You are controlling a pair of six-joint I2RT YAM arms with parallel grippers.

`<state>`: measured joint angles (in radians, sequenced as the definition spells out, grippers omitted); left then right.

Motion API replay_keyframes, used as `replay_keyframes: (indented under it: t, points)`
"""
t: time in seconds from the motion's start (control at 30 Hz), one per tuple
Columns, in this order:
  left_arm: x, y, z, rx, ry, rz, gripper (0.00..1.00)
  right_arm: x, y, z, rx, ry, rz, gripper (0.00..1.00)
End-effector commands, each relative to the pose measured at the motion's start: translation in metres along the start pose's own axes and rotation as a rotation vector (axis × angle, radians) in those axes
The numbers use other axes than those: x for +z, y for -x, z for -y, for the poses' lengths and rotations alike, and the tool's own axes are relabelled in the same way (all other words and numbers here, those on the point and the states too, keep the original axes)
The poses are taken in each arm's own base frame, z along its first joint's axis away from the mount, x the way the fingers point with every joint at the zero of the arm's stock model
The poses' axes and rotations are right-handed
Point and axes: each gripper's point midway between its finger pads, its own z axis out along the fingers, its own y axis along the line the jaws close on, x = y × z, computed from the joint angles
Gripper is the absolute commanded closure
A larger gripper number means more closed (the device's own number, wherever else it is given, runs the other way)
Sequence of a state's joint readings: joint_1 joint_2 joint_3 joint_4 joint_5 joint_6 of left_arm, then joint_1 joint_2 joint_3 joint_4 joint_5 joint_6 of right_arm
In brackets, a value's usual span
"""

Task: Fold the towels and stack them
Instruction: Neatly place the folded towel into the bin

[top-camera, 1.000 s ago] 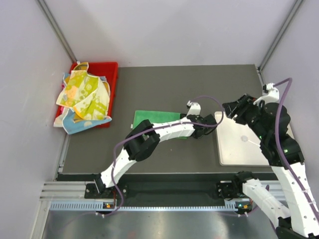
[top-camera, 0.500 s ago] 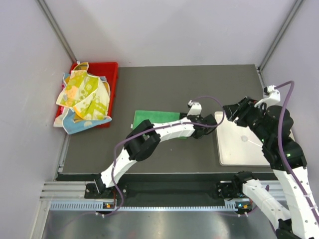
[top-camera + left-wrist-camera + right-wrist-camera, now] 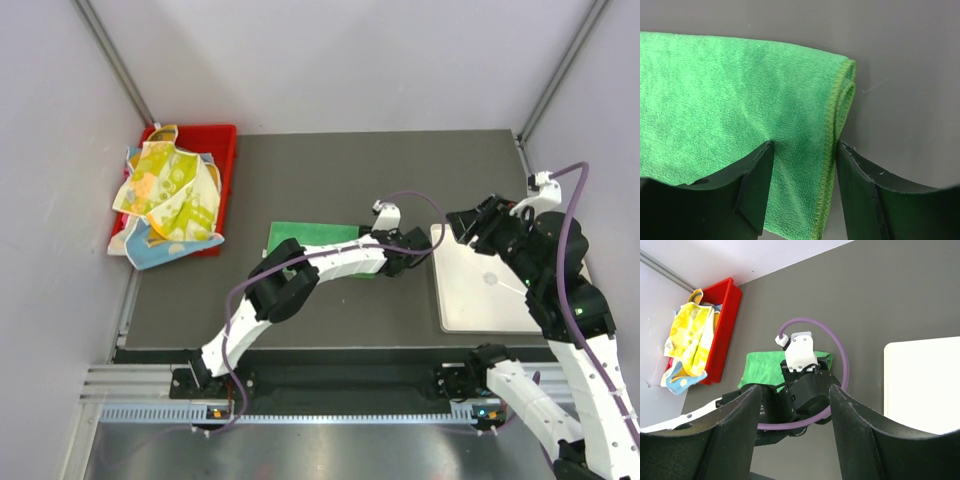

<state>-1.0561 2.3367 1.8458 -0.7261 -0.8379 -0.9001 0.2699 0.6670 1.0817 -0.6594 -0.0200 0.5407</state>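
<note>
A plain green towel [image 3: 310, 238] lies folded on the dark mat, its rolled right edge [image 3: 842, 90] showing in the left wrist view. My left gripper [image 3: 385, 262] is low over that end and open. Its jaws straddle the folded edge [image 3: 805, 147], with one fingertip [image 3: 760, 165] pressing a crease into the cloth and the other on the mat beside it. The other towels [image 3: 165, 195], yellow patterned and light blue, are heaped in the red bin. My right gripper [image 3: 462, 222] hangs open and empty above the tray's far-left corner, looking down at the left wrist [image 3: 795, 390].
The red bin [image 3: 222, 150] stands at the mat's left edge and is also seen in the right wrist view [image 3: 725, 315]. A white flat tray [image 3: 490, 290] lies at the right, under the right arm. A purple cable [image 3: 420, 200] loops over the left wrist.
My left wrist has edged slightly left over the towel's end. The right arm has shifted a little, with its gripper still over the tray's corner.
</note>
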Motion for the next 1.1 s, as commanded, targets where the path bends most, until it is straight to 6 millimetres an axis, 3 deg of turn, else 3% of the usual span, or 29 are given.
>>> replay_keyframes:
  t: [0.0, 0.13, 0.4, 0.53, 0.67, 1.03, 1.07]
  points:
    - [0.009, -0.018, -0.016, 0.025, 0.051, -0.067, 0.44, -0.008, 0.017, -0.009, -0.016, 0.026, 0.043, 0.43]
    - [0.014, -0.028, -0.024, 0.020, 0.064, -0.100, 0.53, -0.008, 0.017, -0.009, -0.016, 0.028, 0.043, 0.43]
    - [0.009, -0.041, -0.017, 0.037, -0.012, -0.178, 1.00, -0.009, 0.019, -0.010, -0.021, 0.028, 0.045, 0.43]
    - [-0.009, -0.046, -0.006, 0.020, -0.124, -0.244, 1.00, -0.011, 0.021, -0.010, -0.027, 0.028, 0.050, 0.43]
    - [-0.044, -0.037, 0.007, -0.047, -0.292, -0.295, 1.00, -0.013, 0.023, -0.010, -0.033, 0.022, 0.054, 0.43]
    - [-0.137, 0.000, 0.090, -0.269, -0.675, -0.350, 1.00, -0.025, 0.036, -0.016, -0.033, 0.024, 0.086, 0.43]
    - [-0.148, 0.015, 0.103, -0.301, -0.720, -0.322, 1.00, -0.026, 0.036, -0.015, -0.033, 0.020, 0.085, 0.43]
